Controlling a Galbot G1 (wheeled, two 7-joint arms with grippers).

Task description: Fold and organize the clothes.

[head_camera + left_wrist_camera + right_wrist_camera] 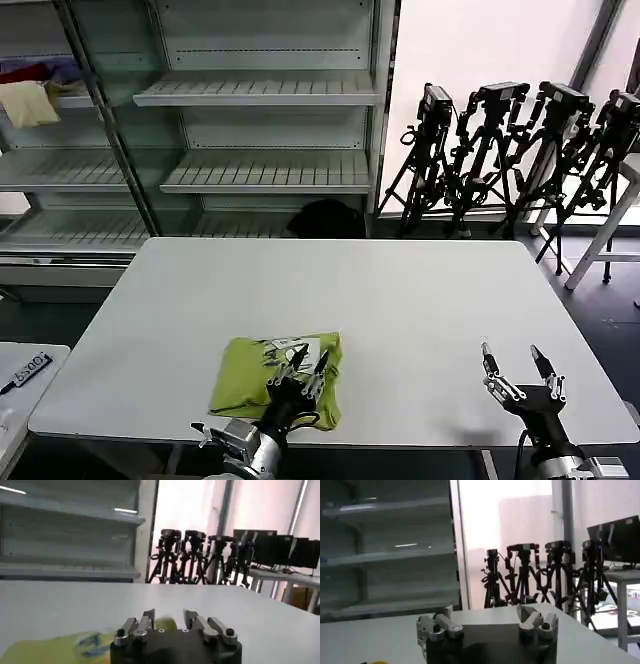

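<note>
Folded T-shirt at the near edge of my surface (420, 300), left of centre.
The T-shirt (250, 380) looks soft, light and floppy, so I judge pinching a folded edge best; my left gripper (297, 368) hovers open above it, my right gripper (515, 365) open, empty, well apart.

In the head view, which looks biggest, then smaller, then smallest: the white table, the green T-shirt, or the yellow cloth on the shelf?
1. White table
2. Green T-shirt
3. Yellow cloth, though it sits farther away, so this ranking is unsure.
</note>
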